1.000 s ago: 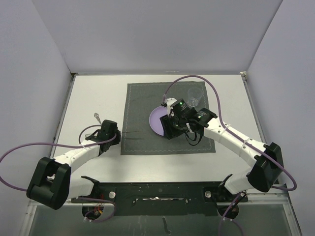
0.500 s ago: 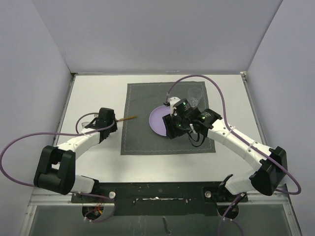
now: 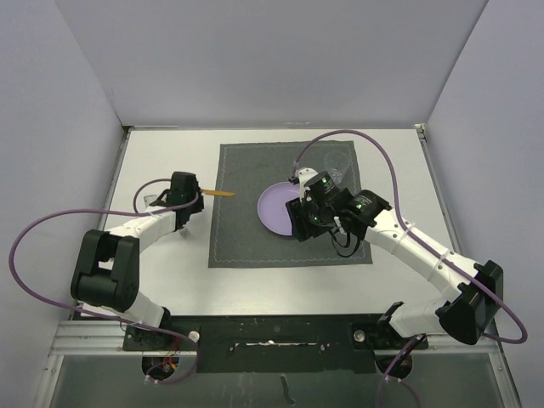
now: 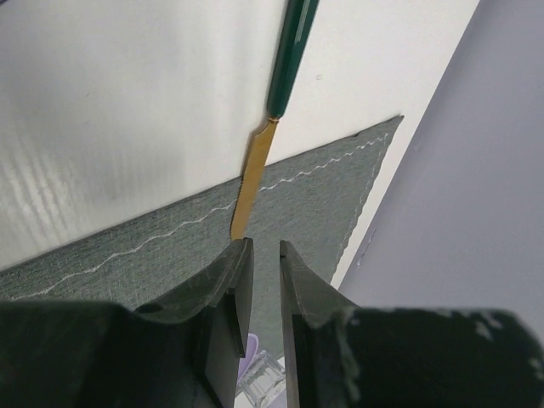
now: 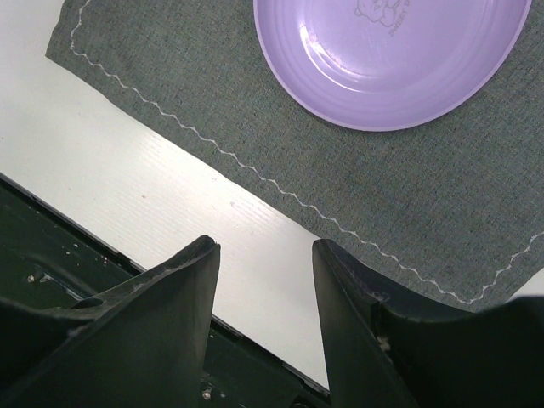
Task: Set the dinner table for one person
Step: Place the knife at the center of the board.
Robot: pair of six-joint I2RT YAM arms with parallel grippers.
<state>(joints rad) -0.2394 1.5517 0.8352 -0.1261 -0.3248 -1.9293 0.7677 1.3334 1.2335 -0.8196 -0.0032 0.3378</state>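
Spanning the view from the near edge outward, one white dinner table (image 3: 280, 285) carries one dark grey placemat (image 3: 246, 170). Nearest, the right gripper (image 5: 263, 248) hangs with its jaws spread wide, holding nothing, at 5 o'clock of the single purple plate (image 5: 382, 59) on the placemat. At 9 o'clock of the plate, the left gripper (image 4: 259, 255) has its jaws nearly together, holding nothing, above one green-handled utensil (image 4: 255, 170). Farthest, one clear glass (image 3: 338, 166) stands on the placemat at 1 o'clock of the plate.
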